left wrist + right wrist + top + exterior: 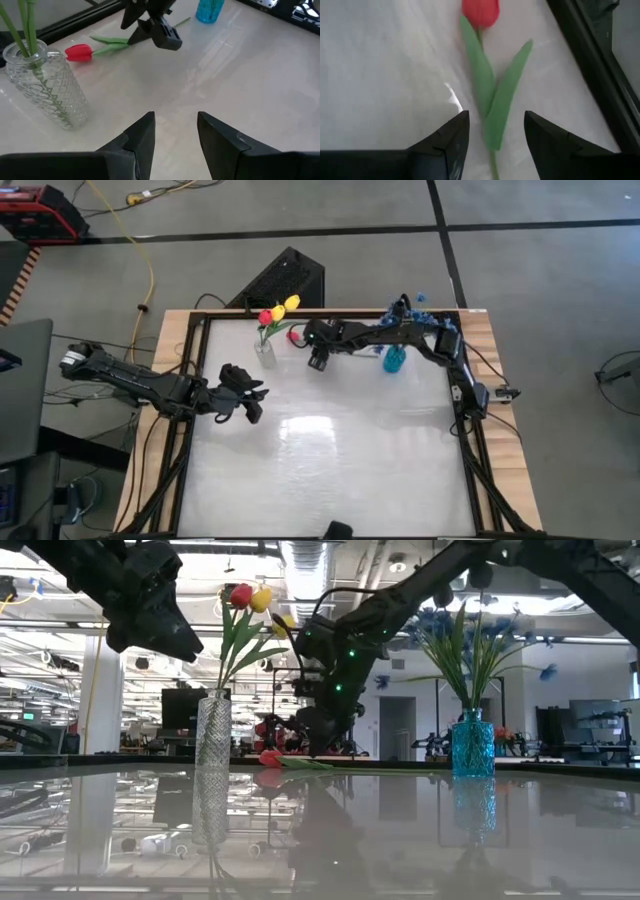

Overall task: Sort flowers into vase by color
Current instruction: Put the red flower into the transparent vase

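Glossy white worktop (330, 460) framed by dark rails on a pale wooden base, standing on a grey floor crossed by black tape lines and a yellow cable (148, 250). A red tulip (79, 52) lies flat on the worktop near the far edge, between the clear glass vase (212, 737) and the blue glass vase (472, 743); its bud points toward the clear vase and its green leaves trail toward the blue one. The clear vase holds a red and two yellow tulips (248, 598); the blue vase holds blue sprigs (455, 632). The right hand (494, 131) hangs low over the lying tulip's stem and leaves with its fingers parted to either side, not touching them. The left hand (250, 404) hovers above the worktop's left part, well apart from the vases, fingers parted and holding nothing. Ceiling lights glare on the worktop, which mirrors both vases in the low view. Beyond it lies a large hall with white columns, overhead ducts and strip lighting, screens and benches.
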Robot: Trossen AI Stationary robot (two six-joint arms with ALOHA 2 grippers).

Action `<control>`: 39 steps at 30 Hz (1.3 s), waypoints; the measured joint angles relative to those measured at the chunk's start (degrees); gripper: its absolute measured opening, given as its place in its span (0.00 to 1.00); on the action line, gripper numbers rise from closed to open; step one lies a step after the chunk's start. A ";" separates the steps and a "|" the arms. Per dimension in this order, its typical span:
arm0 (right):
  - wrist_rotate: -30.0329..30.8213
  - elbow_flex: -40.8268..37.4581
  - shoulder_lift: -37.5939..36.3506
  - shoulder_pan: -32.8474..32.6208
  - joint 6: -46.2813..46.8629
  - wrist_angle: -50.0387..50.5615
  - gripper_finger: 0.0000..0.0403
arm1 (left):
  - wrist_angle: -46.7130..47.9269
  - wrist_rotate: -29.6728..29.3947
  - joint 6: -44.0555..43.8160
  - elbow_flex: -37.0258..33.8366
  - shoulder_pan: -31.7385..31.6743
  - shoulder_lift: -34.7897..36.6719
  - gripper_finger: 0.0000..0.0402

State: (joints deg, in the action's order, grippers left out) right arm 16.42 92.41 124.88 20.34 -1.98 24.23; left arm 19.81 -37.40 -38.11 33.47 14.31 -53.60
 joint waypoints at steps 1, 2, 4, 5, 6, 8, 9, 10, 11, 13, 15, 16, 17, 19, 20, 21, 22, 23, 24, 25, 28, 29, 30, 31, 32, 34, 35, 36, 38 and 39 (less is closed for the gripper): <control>-0.21 0.21 0.00 0.25 0.00 0.97 0.53 | -0.06 -0.14 0.00 0.00 0.00 0.00 0.34; -1.12 0.23 0.00 0.57 0.02 1.76 0.53 | -0.09 -0.18 -0.06 0.00 0.00 0.00 0.34; -3.58 0.23 0.03 1.16 0.36 3.12 0.53 | -0.06 -0.16 -0.07 0.00 0.00 0.00 0.34; -3.95 0.23 0.06 1.39 0.48 4.40 0.53 | -0.09 -0.16 -0.10 0.00 0.00 0.00 0.34; -4.07 0.23 0.08 1.61 0.45 5.67 0.53 | -0.08 -0.18 -0.15 0.00 0.00 0.00 0.34; -4.28 0.23 0.11 2.04 0.41 7.54 0.53 | -0.09 -0.16 -0.16 0.00 0.00 0.00 0.34; -4.29 0.23 0.11 2.26 0.31 8.77 0.52 | -0.13 -0.18 -0.17 0.00 0.00 0.00 0.34; -4.31 0.21 0.11 2.38 0.09 10.10 0.52 | -0.13 -0.16 -0.23 0.00 0.00 0.00 0.34; -4.29 -0.10 0.11 2.63 -0.59 10.99 0.52 | -0.13 -0.04 -0.52 0.00 0.02 0.00 0.34; -4.40 -1.14 0.01 3.10 -1.96 11.02 0.52 | -0.13 0.06 -0.72 0.00 0.30 0.00 0.34; -4.82 -2.13 -0.15 3.60 -2.40 11.05 0.52 | -0.20 0.01 -0.75 0.00 0.78 0.00 0.34; -5.02 -2.72 -0.24 3.84 -2.41 10.71 0.52 | -0.22 -0.01 -0.84 0.00 1.00 0.00 0.34; -5.16 -3.20 -0.29 3.93 -2.57 10.31 0.51 | -0.22 -0.07 -0.96 0.00 1.20 0.00 0.34; -5.20 -3.46 -0.31 4.08 -2.71 10.61 0.48 | -0.22 -0.55 -1.00 0.00 1.63 0.00 0.34; -5.42 -3.48 -0.31 4.08 -2.81 10.79 0.45 | -0.22 -0.82 -1.12 0.00 1.87 0.00 0.34; -6.06 -3.50 -0.31 4.08 -2.83 10.81 0.41 | -0.22 -0.99 -1.18 0.00 1.96 0.00 0.34; -6.75 -3.52 -0.31 4.08 -2.93 10.82 0.37 | -0.22 -1.10 -1.18 0.00 2.06 0.00 0.34; -7.63 -3.55 -0.31 4.05 -3.05 10.80 0.32 | -0.22 -1.20 -1.20 0.00 2.22 0.00 0.34; -8.25 -3.55 -0.30 4.04 -3.10 10.77 0.27 | -0.22 -1.30 -1.30 0.00 2.35 0.00 0.34; -8.95 -3.55 -0.28 4.04 -3.16 10.69 0.21 | -0.16 -1.39 -1.44 0.00 2.48 0.00 0.34; -10.21 -3.61 -0.28 3.68 -3.26 10.58 0.06 | 0.05 -1.60 -1.57 0.00 2.69 0.00 0.34; -10.19 -3.61 -0.28 3.49 -3.26 10.45 0.04 | 0.05 -1.70 -1.57 0.00 2.69 0.00 0.34; -10.13 -3.65 -0.28 3.24 -3.19 10.43 0.04 | 0.07 -1.83 -1.57 0.00 2.69 0.00 0.34; -10.07 -3.49 -0.28 2.95 -2.78 10.44 0.05 | 0.06 -1.96 -1.57 0.00 2.69 0.00 0.34; -10.04 -3.11 -0.28 2.69 -2.37 10.72 0.06 | 0.07 -2.01 -1.53 0.00 2.69 0.00 0.34; -10.03 -1.84 -0.11 2.10 -1.68 12.47 0.06 | 0.07 -2.04 -1.49 0.00 2.69 0.00 0.34; -9.96 -1.02 -0.02 1.72 -1.52 13.83 0.06 | 0.07 -2.12 -1.46 0.00 2.69 0.00 0.34; -9.81 -0.28 0.06 1.27 -1.49 15.24 0.05 | 0.07 -2.19 -1.46 0.00 2.69 0.00 0.34; -9.73 1.44 0.19 0.21 -1.51 18.24 0.04 | 0.07 -2.23 -1.44 0.00 2.69 0.00 0.34; -9.40 2.33 0.27 -0.45 -1.49 19.84 0.04 | 0.09 -2.30 -1.44 0.00 2.69 0.00 0.34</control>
State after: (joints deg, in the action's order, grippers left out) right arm 7.02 94.74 125.15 19.89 -3.46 44.06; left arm 19.90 -39.70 -39.55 33.47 16.99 -53.60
